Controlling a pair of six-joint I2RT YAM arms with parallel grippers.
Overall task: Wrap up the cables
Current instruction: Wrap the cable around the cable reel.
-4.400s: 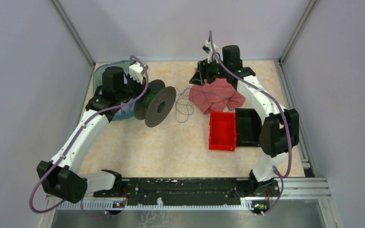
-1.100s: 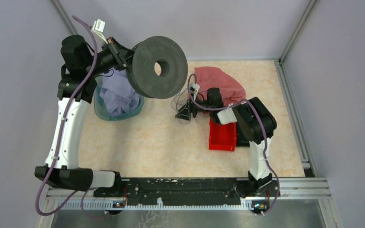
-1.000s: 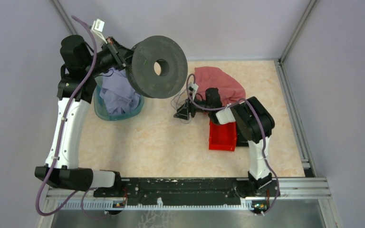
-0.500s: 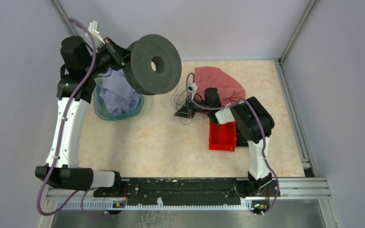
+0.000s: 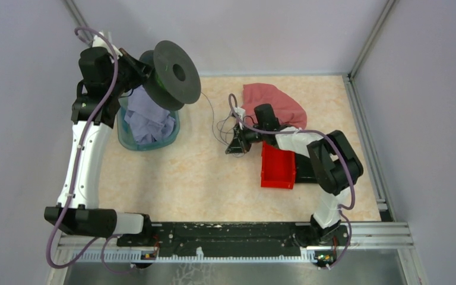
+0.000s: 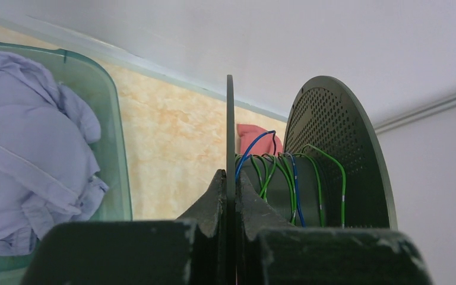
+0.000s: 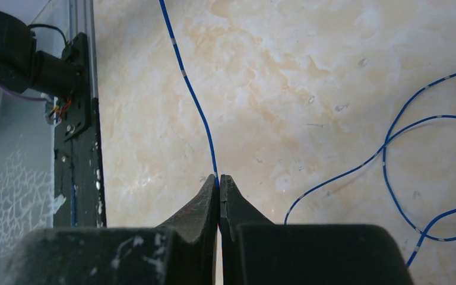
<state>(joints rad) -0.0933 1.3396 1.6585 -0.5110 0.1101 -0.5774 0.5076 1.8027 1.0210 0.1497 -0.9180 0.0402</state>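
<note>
The right gripper [image 7: 218, 177] was closed tight on one thin blue strand of the cables [image 7: 193, 101], low over the table [image 5: 184, 178] beside the one red bin [image 5: 278, 167]; further loose loops lay just beyond. Past them lay one red cloth [image 5: 273, 102] and one teal tub [image 6: 111, 130] of lilac fabric [image 6: 24, 136]. High at far left, the left gripper [image 6: 230, 175] clamped a flange of the single black spool [image 5: 172, 71], wound with green and blue wire.

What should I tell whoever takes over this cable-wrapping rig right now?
Left gripper: shut on one flange of the dark spool, held up in the air.
Right gripper: shut on the blue cable, low over the table.
Done: some blue and green turns on the spool's core.
To do: loose loops lie on the table, to be wound.
</note>
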